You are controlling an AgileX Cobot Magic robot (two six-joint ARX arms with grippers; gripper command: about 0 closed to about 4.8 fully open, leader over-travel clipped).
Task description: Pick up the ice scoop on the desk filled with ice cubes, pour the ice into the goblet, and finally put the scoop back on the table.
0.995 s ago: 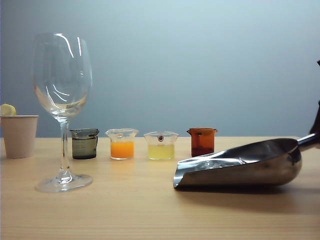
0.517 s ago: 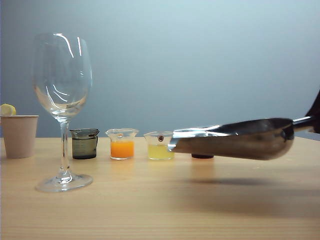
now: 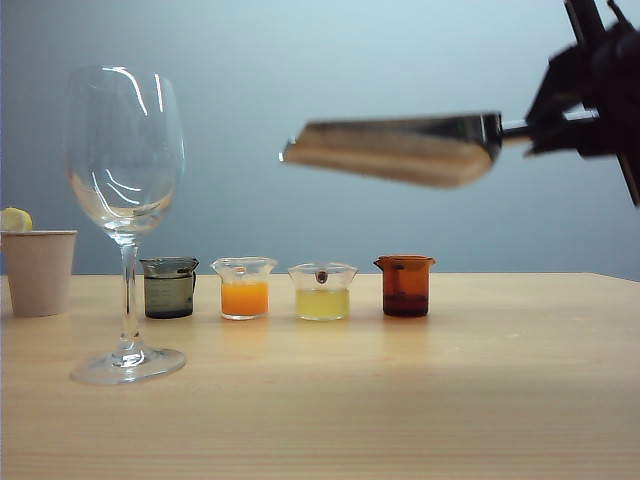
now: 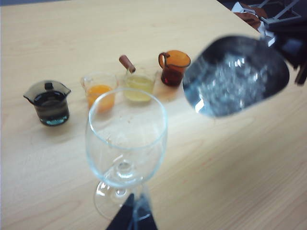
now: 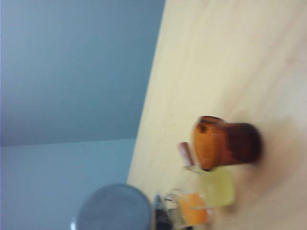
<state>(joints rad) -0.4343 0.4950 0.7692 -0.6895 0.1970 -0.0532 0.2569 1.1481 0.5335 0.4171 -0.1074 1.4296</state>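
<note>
Near: goblet upright on the counter, empty. My left hand sits well above the level of its foot, only dark fingertips showing; can't tell how far open or whether it touches. Behind: row of small beakers — dark, orange, yellow, amber; paper cup at the far left edge. Above the row: my right hand, nearly closed, clamps the ice scoop by its rod handle, roughly level in the air, mouth towards the goblet. Ice cubes lie inside it.
</note>
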